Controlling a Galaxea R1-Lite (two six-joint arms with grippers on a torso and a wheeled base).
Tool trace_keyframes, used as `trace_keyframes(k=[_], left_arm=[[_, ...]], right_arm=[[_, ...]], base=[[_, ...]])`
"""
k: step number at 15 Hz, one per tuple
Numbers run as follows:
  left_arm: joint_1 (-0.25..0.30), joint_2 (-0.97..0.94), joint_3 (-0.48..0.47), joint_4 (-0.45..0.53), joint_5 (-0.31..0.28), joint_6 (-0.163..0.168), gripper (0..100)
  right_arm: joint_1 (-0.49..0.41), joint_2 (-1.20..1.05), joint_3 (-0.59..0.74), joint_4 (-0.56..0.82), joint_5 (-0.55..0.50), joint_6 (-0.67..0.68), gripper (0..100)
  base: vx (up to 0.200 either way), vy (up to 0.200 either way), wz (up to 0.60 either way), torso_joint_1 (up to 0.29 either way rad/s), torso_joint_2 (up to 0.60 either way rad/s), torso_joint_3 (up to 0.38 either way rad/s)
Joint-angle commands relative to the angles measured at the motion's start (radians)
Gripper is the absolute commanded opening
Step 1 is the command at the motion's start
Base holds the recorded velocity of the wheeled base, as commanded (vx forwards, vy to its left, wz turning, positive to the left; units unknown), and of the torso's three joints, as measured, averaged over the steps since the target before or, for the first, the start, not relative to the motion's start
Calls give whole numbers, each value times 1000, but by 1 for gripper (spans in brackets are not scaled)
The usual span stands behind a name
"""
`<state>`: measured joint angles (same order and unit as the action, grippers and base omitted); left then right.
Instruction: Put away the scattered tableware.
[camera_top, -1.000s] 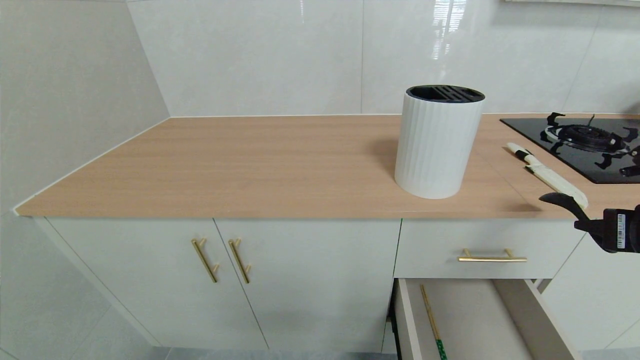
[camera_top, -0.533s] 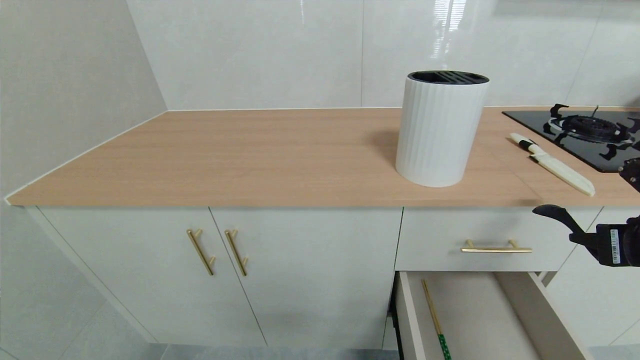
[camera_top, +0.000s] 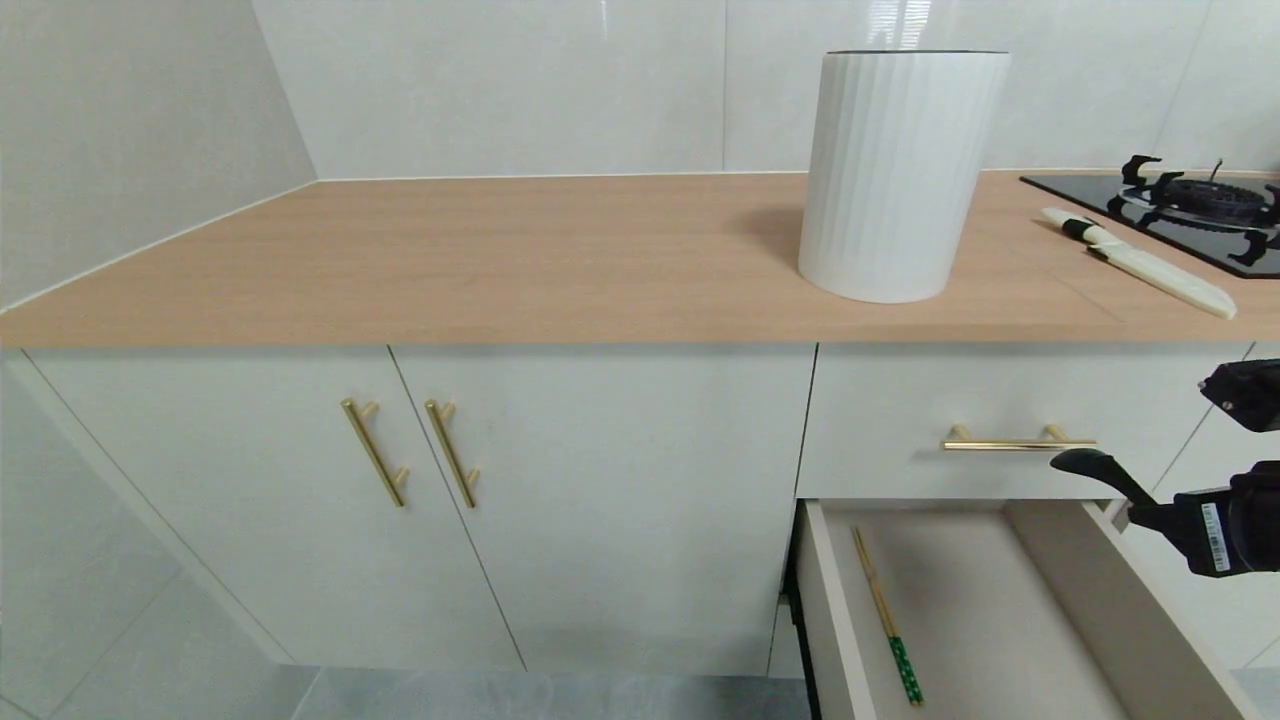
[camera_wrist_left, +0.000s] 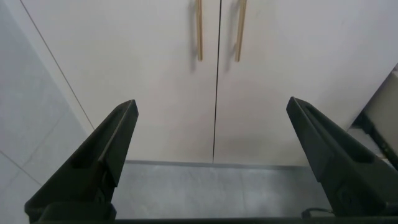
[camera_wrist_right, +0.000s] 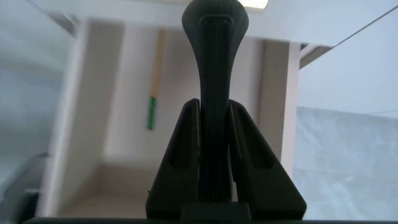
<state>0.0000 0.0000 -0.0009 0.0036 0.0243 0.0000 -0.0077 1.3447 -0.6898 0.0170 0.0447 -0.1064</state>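
A pair of wooden chopsticks (camera_top: 885, 615) with green ends lies in the open lower drawer (camera_top: 825, 620); they appear again in the right wrist view (camera_wrist_right: 154, 81). A white knife (camera_top: 1140, 262) with a black band lies on the countertop, right of the white ribbed knife holder (camera_top: 900, 170). My right gripper (camera_top: 1078, 462) holds a black spoon above the drawer's right side, just below the upper drawer's gold handle (camera_top: 1018, 442); its tips (camera_wrist_right: 214, 18) point down into the drawer. My left gripper (camera_wrist_left: 211, 109) is open and empty, facing the cabinet doors.
A black gas stove (camera_top: 1190, 200) sits at the counter's far right behind the knife. Two cabinet doors with gold handles (camera_top: 375, 465) stand shut left of the drawers. Grey floor lies below. The wooden countertop (camera_top: 500, 260) left of the holder is bare.
The head camera has dropped, so the whole picture shifted up. Against the counter, my right gripper has come down from the counter edge near the knife to below the upper drawer's handle.
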Motion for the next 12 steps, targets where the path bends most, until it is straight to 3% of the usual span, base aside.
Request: trace_keyframes(k=[1, 5, 10, 12], left_arm=[[0, 2, -1, -1, 0, 0, 100], [-2, 2, 1, -1, 0, 0, 100], [0, 2, -1, -1, 0, 0, 100], [0, 2, 1, -1, 0, 0, 100]], right_arm=[[0, 24, 9, 0, 0, -3, 0], [0, 143, 9, -3, -2, -3, 0], [12, 364, 13, -97, 0, 7, 0], [29, 527, 16, -203, -2, 28, 0]], base=[[0, 0, 0, -115, 461, 339], [0, 0, 0, -50, 298, 229], [0, 0, 0, -1, 15, 9], [0, 0, 0, 0, 0, 0]])
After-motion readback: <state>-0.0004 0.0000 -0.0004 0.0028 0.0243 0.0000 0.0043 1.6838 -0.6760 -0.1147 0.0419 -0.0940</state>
